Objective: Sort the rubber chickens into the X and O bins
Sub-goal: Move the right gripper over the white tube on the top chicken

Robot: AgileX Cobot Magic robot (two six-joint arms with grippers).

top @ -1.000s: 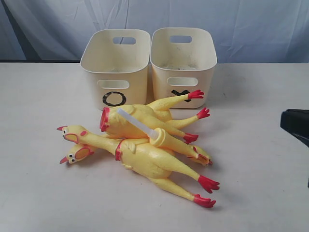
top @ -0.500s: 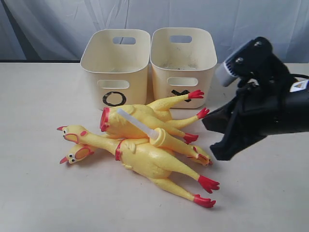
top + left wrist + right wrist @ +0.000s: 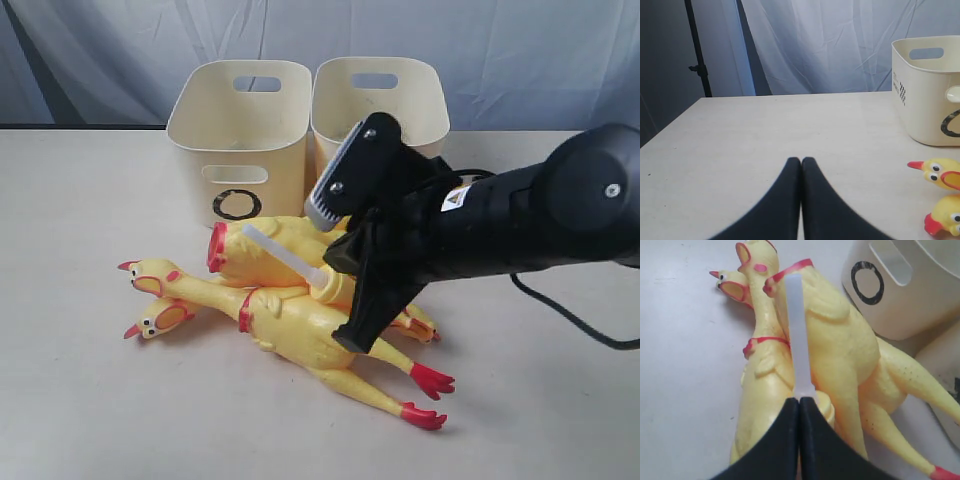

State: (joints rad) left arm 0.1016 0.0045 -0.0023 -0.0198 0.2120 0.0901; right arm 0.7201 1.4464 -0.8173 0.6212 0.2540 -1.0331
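Observation:
Several yellow rubber chickens (image 3: 300, 330) lie piled on the table in front of two cream bins. The O bin (image 3: 240, 120) stands left and the X bin (image 3: 385, 100) right, its mark hidden behind the arm. My right gripper (image 3: 350, 342) hangs shut over the pile. In the right wrist view its tips (image 3: 799, 401) sit just above a cream cap at the end of a white tube (image 3: 796, 330) lying across the chickens (image 3: 840, 345), holding nothing. My left gripper (image 3: 801, 161) is shut over bare table, with two chicken heads (image 3: 940, 172) and the O bin (image 3: 930, 90) off to one side.
The black right arm (image 3: 520, 215) stretches in from the right edge, crossing in front of the X bin. A blue-grey curtain (image 3: 500, 50) hangs behind the table. A dark stand pole (image 3: 697, 50) rises beyond the table's far edge.
The right arm has swung in from the right edge and leftward over the pile, now covering the X mark and the rear chicken's feet. The chickens and bins have not moved.

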